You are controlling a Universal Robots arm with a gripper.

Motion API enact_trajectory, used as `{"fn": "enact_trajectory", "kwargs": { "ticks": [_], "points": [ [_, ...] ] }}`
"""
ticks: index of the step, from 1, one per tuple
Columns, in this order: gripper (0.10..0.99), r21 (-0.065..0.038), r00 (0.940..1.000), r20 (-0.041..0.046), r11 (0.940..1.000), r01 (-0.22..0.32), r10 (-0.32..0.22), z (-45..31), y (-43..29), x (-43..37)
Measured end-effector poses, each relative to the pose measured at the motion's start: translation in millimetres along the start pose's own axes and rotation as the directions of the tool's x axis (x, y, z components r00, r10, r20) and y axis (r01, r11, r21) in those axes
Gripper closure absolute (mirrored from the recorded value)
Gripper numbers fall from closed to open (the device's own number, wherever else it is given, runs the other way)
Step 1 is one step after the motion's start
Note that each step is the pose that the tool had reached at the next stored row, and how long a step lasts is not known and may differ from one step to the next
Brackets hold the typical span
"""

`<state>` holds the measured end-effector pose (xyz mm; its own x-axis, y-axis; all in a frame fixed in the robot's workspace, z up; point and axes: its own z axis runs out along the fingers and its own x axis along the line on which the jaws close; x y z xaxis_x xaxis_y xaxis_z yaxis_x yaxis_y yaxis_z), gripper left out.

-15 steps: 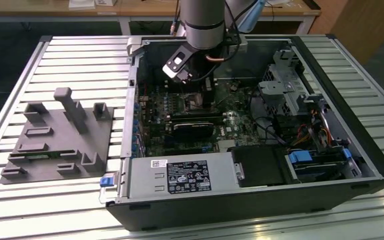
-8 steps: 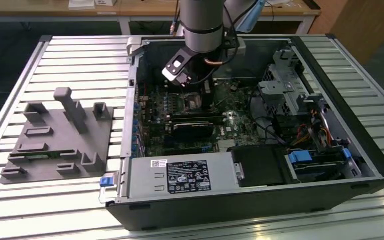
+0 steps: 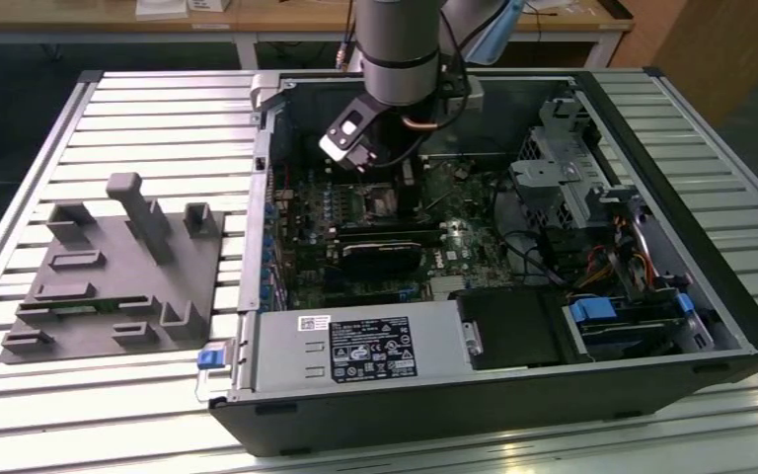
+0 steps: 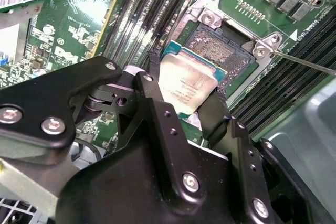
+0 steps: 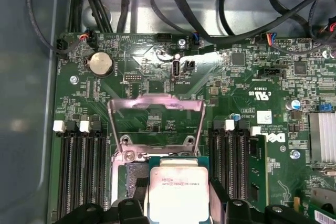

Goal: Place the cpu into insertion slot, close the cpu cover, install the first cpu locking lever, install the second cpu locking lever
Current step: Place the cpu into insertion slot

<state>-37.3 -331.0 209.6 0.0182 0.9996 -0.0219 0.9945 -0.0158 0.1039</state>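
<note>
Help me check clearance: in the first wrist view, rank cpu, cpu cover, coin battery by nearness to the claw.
1. cpu, gripped in the claw
2. cpu cover, flipped open just beyond
3. coin battery, far corner of the motherboard

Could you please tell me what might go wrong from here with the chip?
The gripper holds the cpu offset over the insertion slot, whose contacts lie partly exposed; lowered askew, it could bend them. The cpu cover stands open just beyond the slot, so the chip's edge might catch its frame.
</note>
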Motion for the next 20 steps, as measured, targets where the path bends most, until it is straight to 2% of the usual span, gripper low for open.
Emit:
{"fn": "enact_trajectory", "kwargs": {
  "ticks": [9, 17, 20],
  "points": [
    [0.549, 0.0, 1.0, -0.0002, 1.0, 0.001, -0.001, 1.3, -6.5, 8.9],
    [0.549, 0.0, 1.0, -0.0006, 1.0, 0.002, -0.002, 7.4, -11.2, 12.3],
    [0.549, 0.0, 1.0, -0.0047, 1.0, 0.003, -0.003, 10.3, -11.8, 12.4]
  ]
}}
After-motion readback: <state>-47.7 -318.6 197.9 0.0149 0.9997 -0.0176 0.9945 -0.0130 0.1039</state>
